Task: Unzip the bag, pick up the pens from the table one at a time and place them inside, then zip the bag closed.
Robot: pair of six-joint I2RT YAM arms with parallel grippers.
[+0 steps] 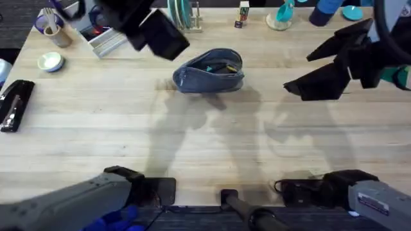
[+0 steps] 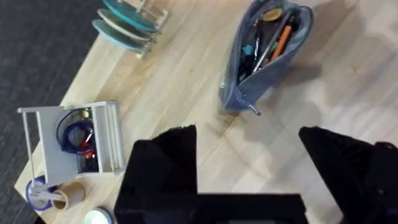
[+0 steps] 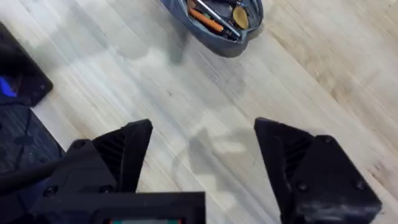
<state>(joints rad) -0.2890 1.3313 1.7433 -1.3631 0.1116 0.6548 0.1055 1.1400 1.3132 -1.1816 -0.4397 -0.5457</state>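
1. Blue-grey fabric, soft and slumping: the bag (image 1: pixel 209 70) sits toward the far middle of the table (image 1: pixel 192 141), mouth gaping, zip not yet drawn shut.
2. Inside it, in the left wrist view, an orange pen (image 2: pixel 282 42) lies among darker items; the second pen I can't pick out for certain in that clutter. No pens lie loose on the bare wood I can see, so I'd judge that zipping is what's left.
3. Left gripper (image 2: pixel 249 168) hangs above the table near the bag's pointed end, fingers spread wide, holding nothing.
4. Right gripper (image 3: pixel 202 155) is likewise splayed and empty, off to the right of the bag and well apart from it.
5. Handling, as I read it: light cloth, no stiffness, so it'll crumple and slide on the smooth wood if tugged one-handed. Not fragile, but floppy.
6. Where to grab: a small metal zip pull (image 2: pixel 255 111) pokes out at the bag's near end. One gripper ought to pinch that tab; the other should pin the fabric end just beside it so the pouch doesn't drag along.
7. Risk: the tab is tiny and slick, easy to miss.
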